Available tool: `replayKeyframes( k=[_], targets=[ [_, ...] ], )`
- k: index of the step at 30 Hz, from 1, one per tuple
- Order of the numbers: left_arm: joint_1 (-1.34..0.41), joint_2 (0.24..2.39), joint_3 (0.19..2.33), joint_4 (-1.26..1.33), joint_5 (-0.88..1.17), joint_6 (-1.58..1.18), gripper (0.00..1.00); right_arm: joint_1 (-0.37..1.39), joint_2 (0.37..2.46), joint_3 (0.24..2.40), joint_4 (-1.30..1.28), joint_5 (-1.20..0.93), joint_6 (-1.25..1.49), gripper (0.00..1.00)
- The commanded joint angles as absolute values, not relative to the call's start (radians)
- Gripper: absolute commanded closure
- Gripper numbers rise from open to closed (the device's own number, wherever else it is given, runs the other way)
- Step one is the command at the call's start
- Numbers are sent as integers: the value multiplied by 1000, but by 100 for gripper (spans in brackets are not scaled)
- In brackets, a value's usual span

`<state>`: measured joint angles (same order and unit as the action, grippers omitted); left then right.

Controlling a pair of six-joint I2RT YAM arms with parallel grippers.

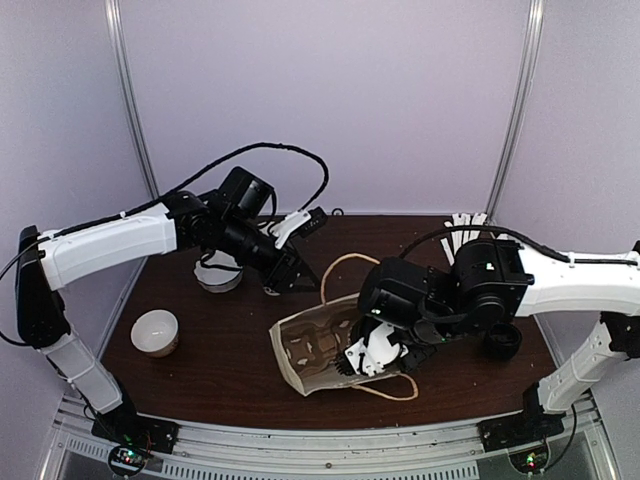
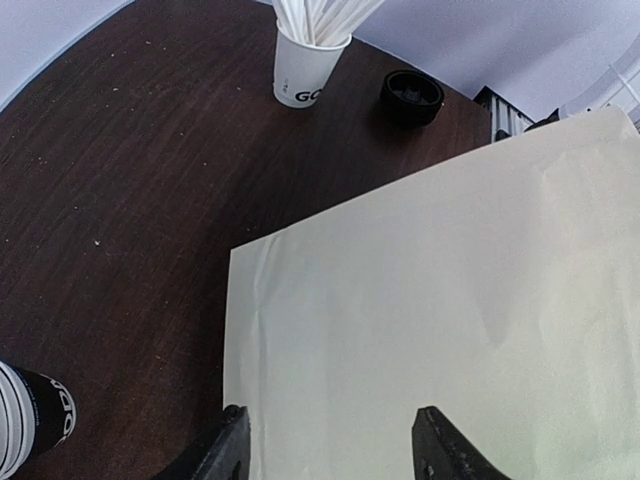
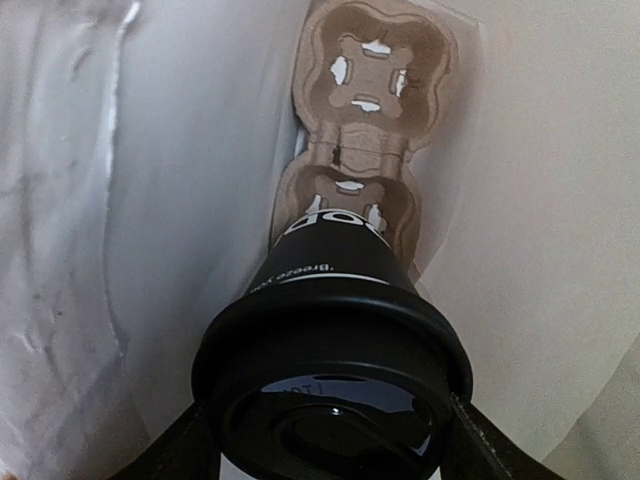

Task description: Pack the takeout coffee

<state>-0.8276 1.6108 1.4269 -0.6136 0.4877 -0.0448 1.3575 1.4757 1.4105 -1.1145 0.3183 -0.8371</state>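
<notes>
The takeout coffee [image 3: 335, 300], a black cup with white lettering and a black lid, sits between the fingers of my right gripper [image 3: 330, 430], which is shut on it just under the lid. Its base is at the near pocket of a brown cardboard cup carrier [image 3: 375, 60] inside the cream paper bag [image 3: 180, 200]. In the top view the bag [image 1: 300, 375] stands upright and my right gripper [image 1: 365, 358] reaches into its mouth; the cup is hidden there. My left gripper [image 2: 335, 440] is open just beside the bag's flat side [image 2: 450, 300], and it sits by the bag's handle in the top view [image 1: 285, 270].
A white lettered cup with white sticks [image 2: 300, 70] stands at the back right [image 1: 465, 225]. A black lid piece [image 1: 500, 343] lies right of the bag. A stack of unlidded cups [image 1: 218, 272] and a white bowl [image 1: 155, 332] stand on the left.
</notes>
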Motion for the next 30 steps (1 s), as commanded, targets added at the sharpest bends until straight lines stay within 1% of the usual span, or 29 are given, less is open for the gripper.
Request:
replayKeyframes(
  k=[1, 8, 17, 26, 30],
  targets=[
    [-853, 1619, 1452, -550, 546, -58, 42, 1363, 1462, 1400, -1044, 409, -849, 43],
    [-897, 1625, 1450, -536, 573, -65, 42, 1364, 1451, 1382, -1053, 369, -845, 43],
    [-976, 1622, 1424, -541, 508, -80, 43, 1364, 1394, 1311, -1063, 293, -833, 44],
    [-989, 1638, 1414, -513, 435, -78, 44, 1364, 1362, 1267, -1024, 299, -840, 44],
    [-989, 1664, 1429, -507, 452, -75, 44, 1365, 1369, 1246, -963, 359, -844, 45]
  ],
)
